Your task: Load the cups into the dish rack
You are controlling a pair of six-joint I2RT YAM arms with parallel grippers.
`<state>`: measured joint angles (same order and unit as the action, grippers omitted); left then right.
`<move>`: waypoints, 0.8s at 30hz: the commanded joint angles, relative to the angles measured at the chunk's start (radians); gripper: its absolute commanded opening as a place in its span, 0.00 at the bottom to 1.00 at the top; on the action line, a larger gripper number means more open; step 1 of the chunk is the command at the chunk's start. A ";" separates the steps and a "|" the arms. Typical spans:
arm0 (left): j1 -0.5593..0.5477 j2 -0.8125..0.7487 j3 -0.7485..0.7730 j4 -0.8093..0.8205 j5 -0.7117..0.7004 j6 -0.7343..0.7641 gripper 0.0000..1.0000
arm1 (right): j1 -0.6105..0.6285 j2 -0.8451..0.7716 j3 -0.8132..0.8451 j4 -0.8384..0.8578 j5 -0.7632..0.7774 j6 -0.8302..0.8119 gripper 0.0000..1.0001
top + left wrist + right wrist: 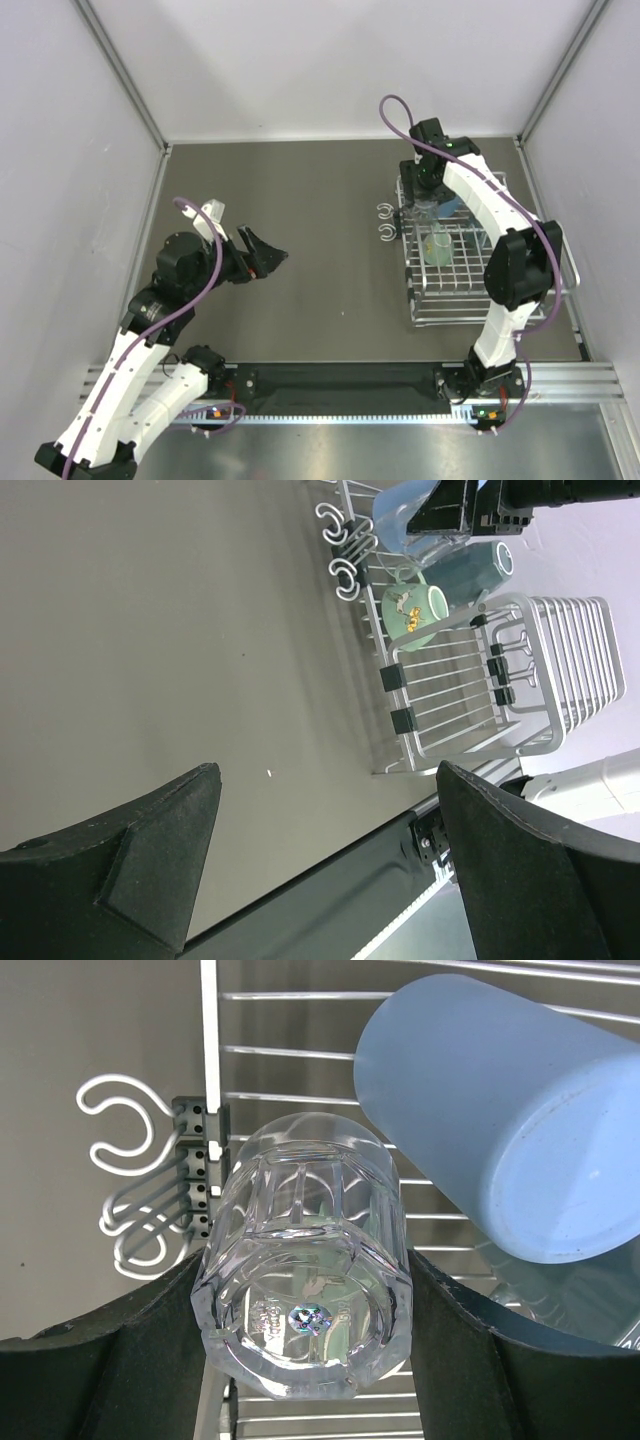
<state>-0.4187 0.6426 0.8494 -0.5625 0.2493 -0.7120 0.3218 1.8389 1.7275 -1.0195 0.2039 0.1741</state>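
Observation:
The silver wire dish rack (450,300) stands at the right of the table. My right gripper (425,203) is over the rack's far left corner, shut on a clear faceted tumbler (305,1280) with its base towards the camera, held between both fingers (470,1360). A blue tumbler (500,1120) stands upside down in the rack right beside it. In the left wrist view the rack (560,660) holds a pale green-cream mug (415,610), a teal mug (480,570) and the blue tumbler (400,515). My left gripper (265,255) is open and empty above the table's left half.
Two curled wire hooks (383,222) stick out from the rack's left side and also show in the right wrist view (120,1130). White walls enclose the table on three sides. A black and silver rail (340,385) runs along the near edge.

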 commanded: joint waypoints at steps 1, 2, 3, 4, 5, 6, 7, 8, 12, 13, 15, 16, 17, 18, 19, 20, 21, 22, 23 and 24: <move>0.000 0.003 0.011 0.026 0.011 -0.003 0.93 | -0.016 0.005 0.004 0.044 -0.009 -0.018 0.00; 0.000 0.003 0.011 0.024 0.013 -0.003 0.93 | -0.020 0.008 0.004 0.045 -0.011 -0.016 0.00; 0.000 0.003 0.011 0.023 0.013 -0.003 0.93 | -0.021 0.013 0.004 0.045 -0.009 -0.016 0.00; 0.000 0.002 0.010 0.021 0.013 -0.003 0.93 | -0.021 0.014 0.003 0.047 -0.011 -0.016 0.00; 0.000 0.000 0.010 0.019 0.011 -0.003 0.93 | -0.024 0.017 0.001 0.048 -0.009 -0.019 0.01; 0.000 -0.001 0.008 0.021 0.011 -0.003 0.93 | -0.026 0.020 0.001 0.050 -0.009 -0.018 0.02; 0.000 -0.001 0.008 0.019 0.011 -0.003 0.93 | -0.026 0.023 0.001 0.053 -0.009 -0.016 0.04; 0.000 -0.001 0.008 0.016 0.011 -0.001 0.93 | -0.029 0.028 0.000 0.052 -0.009 -0.016 0.04; 0.000 -0.003 0.010 0.015 0.008 -0.001 0.93 | -0.032 0.040 0.001 0.059 -0.017 -0.018 0.07; 0.000 -0.003 0.010 0.013 0.010 -0.001 0.93 | -0.032 0.045 0.000 0.059 -0.020 -0.018 0.08; 0.000 -0.003 0.010 0.013 0.008 -0.003 0.93 | -0.032 0.048 -0.002 0.064 -0.024 -0.018 0.10; 0.000 -0.004 0.010 0.012 0.010 -0.001 0.93 | -0.032 0.054 -0.005 0.064 -0.024 -0.018 0.11; 0.000 -0.004 0.010 0.010 0.008 -0.003 0.93 | -0.033 0.056 -0.006 0.065 -0.024 -0.016 0.13; 0.000 -0.004 0.010 0.009 0.008 -0.001 0.93 | -0.035 0.057 -0.008 0.064 -0.024 -0.016 0.13; 0.000 -0.006 0.008 0.007 0.007 -0.001 0.93 | -0.035 0.059 -0.014 0.067 -0.024 -0.016 0.16; 0.000 -0.008 0.008 0.006 0.005 0.000 0.93 | -0.035 0.059 -0.017 0.073 -0.026 -0.016 0.18; 0.000 -0.008 0.007 0.003 0.004 0.000 0.93 | -0.036 0.059 -0.020 0.073 -0.027 -0.016 0.20; 0.000 -0.009 0.007 0.003 0.004 -0.001 0.93 | -0.035 0.060 -0.023 0.075 -0.029 -0.015 0.22; 0.000 -0.009 0.007 0.004 0.004 0.000 0.93 | -0.035 0.060 -0.028 0.076 -0.029 -0.016 0.25; 0.000 -0.009 0.005 0.001 0.004 0.000 0.93 | -0.036 0.060 -0.031 0.079 -0.026 -0.016 0.28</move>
<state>-0.4187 0.6437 0.8494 -0.5632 0.2493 -0.7120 0.3042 1.9049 1.7012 -0.9676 0.1761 0.1665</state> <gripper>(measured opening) 0.937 0.666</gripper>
